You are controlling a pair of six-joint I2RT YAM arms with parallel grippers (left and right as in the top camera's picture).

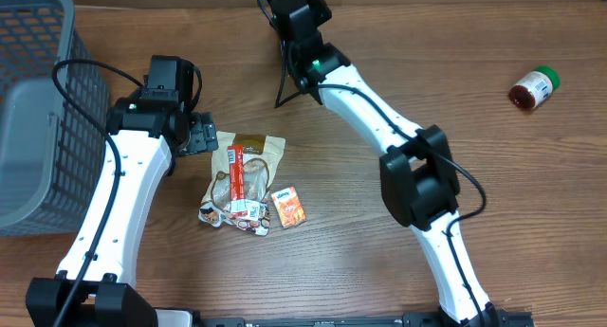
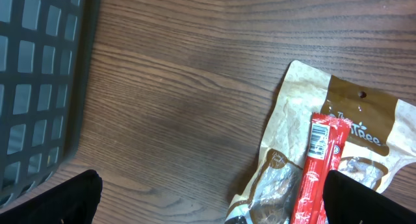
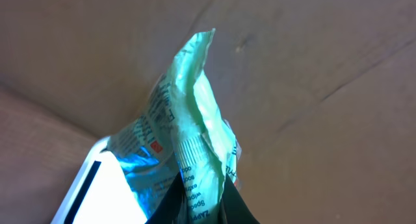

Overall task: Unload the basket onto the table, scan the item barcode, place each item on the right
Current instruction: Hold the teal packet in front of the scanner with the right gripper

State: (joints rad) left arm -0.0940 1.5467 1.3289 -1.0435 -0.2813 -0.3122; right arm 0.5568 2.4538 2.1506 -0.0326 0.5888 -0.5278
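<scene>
Right tool pressed together, pinching crumpled green packet, held up at far edge of worktop. Left tool spread wide, nothing between fingers, held well above worktop just beside tan pouch. Red stick lies on pouch. Orange sachet near pouch. Basket at left, bottle far right.

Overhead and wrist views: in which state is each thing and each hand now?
Left hand: open, empty, beside the pouch.
Right hand: shut on the green packet.
Green packet: held up, crumpled.
Pouch: lying flat on the table.
Red stick: lying on the pouch, barcode facing up.
Orange packet: lying flat beside the pouch.
Jar: on its side, lid on.
Basket: upright, nothing seen inside.
</scene>
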